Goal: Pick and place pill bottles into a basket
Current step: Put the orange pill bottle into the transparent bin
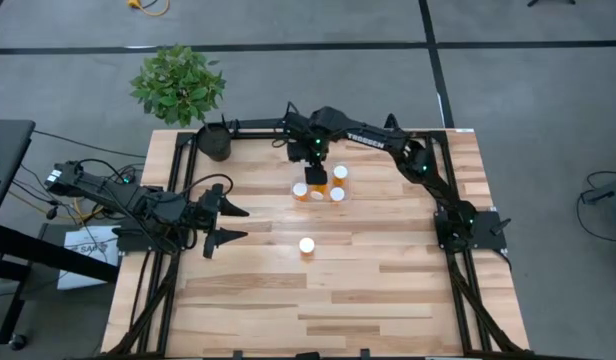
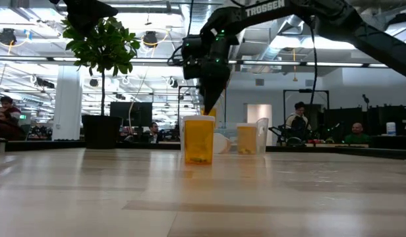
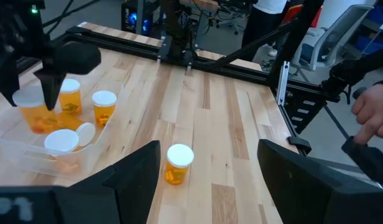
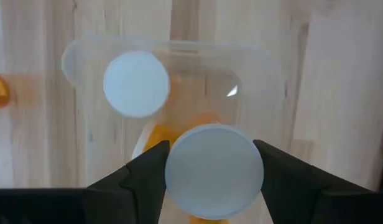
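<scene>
A bottle [image 4: 214, 171] is held upright between the right gripper's [image 1: 316, 172] fingers, white cap toward the wrist camera, its long axis vertical. It hangs directly over the basket [image 4: 266, 68], which lies at the far middle of the table [image 1: 388, 300]. Straight down is judged to be the only direction the release needs.

Inside the basket 3 capped bottles are seen standing, with orange showing beside them; open floor appears to remain under the held one. In the high view their caps ring the gripper, inside the clear walls.

1 bottle [image 1: 307, 245] stands alone mid-table, well apart from the basket. The left gripper [image 1: 228, 225] is the nearer to it, fingers spread wide and empty, with bare wood between.

A plant pot [image 1: 215, 142] stands at the far left corner, clear of the work.
</scene>
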Controlling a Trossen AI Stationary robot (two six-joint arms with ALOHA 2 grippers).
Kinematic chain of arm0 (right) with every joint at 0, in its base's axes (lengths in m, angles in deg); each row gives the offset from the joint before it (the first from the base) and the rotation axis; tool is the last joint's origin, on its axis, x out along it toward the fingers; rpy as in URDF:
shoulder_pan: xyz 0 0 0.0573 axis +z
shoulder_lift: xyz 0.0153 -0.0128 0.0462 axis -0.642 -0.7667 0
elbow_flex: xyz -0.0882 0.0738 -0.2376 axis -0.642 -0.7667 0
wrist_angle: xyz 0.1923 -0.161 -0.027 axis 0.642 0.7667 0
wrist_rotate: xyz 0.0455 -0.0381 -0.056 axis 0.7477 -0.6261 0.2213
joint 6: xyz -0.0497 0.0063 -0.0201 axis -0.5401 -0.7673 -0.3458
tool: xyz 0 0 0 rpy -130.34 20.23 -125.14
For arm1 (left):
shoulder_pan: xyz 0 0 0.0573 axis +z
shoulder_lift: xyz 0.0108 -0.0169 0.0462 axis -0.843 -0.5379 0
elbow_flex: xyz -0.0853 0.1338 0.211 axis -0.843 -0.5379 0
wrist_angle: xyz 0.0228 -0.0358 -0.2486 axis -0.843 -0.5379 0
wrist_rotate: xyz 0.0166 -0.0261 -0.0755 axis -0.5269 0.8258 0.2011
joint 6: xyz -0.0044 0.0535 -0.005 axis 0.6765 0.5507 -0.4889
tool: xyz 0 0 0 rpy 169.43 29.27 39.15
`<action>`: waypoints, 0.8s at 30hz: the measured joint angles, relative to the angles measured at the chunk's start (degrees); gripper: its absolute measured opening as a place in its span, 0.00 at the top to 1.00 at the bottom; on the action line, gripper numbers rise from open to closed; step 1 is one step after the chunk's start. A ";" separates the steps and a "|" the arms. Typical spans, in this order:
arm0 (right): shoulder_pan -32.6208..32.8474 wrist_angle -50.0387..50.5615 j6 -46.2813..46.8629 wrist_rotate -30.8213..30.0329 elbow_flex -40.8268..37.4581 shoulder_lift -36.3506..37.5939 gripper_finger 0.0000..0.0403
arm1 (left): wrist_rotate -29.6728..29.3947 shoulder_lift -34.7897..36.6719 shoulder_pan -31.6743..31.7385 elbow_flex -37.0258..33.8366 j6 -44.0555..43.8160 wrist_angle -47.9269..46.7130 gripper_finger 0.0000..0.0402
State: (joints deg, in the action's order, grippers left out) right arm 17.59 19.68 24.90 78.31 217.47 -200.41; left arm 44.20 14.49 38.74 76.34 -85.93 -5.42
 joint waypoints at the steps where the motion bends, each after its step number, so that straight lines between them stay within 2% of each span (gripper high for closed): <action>1: 0.02 -0.01 -0.02 0.00 0.00 -0.12 0.46 | 0.00 -0.02 0.00 0.00 0.00 0.00 0.36; 10: 0.55 -2.51 -1.02 -0.02 0.04 -1.04 0.47 | 0.00 -0.01 0.00 0.00 -0.34 -0.02 0.36; 24: 1.01 -3.15 -1.29 -0.04 0.04 -1.04 0.42 | 0.00 -0.02 0.00 0.00 -0.35 -0.04 0.36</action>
State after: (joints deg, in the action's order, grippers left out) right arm 18.60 16.53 23.61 78.27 217.51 -201.45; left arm 44.20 14.47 38.74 76.34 -86.28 -5.46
